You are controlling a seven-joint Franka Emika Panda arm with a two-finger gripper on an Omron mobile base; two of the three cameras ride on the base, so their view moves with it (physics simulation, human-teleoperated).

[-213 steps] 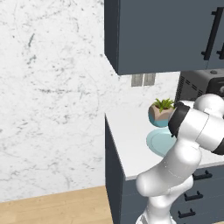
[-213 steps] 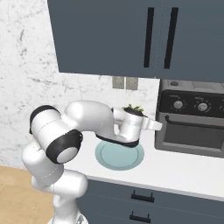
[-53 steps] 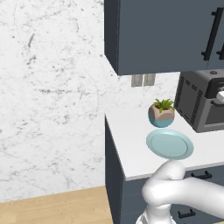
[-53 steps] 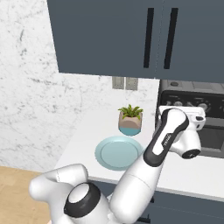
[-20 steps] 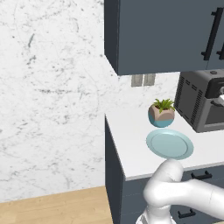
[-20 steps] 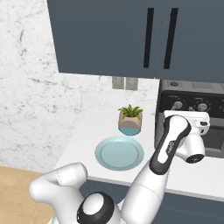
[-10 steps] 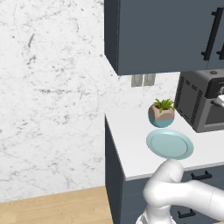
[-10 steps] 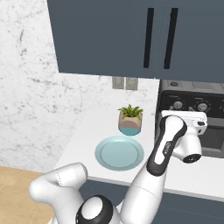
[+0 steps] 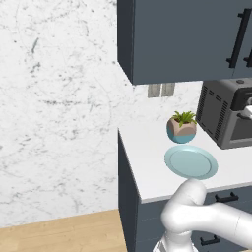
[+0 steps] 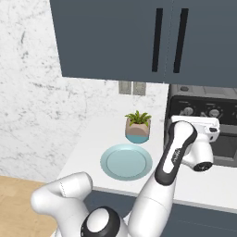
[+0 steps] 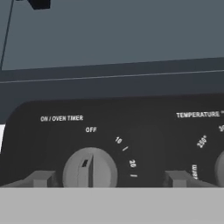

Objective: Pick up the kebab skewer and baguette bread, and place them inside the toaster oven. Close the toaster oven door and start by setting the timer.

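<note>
Oven [image 9: 224,118] sat on the tabletop [image 9: 147,152], one of its dials [image 11: 89,168] between my wide-spread, empty fingers [image 11: 41,178]. One plate [image 10: 126,161], one plant [image 10: 138,126] stood beside it.

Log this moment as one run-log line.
phase: timer setting | gripper: open, astride timer knob | knob pointer: near OFF | toaster oven: arm at its front | plate: bare

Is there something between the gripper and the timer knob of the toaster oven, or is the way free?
Nothing visible stands in the way. In the hand view the gripper is open, with one dark fingertip on each side of the timer knob on the front panel of the toaster oven. The knob's face is unobstructed.
</note>
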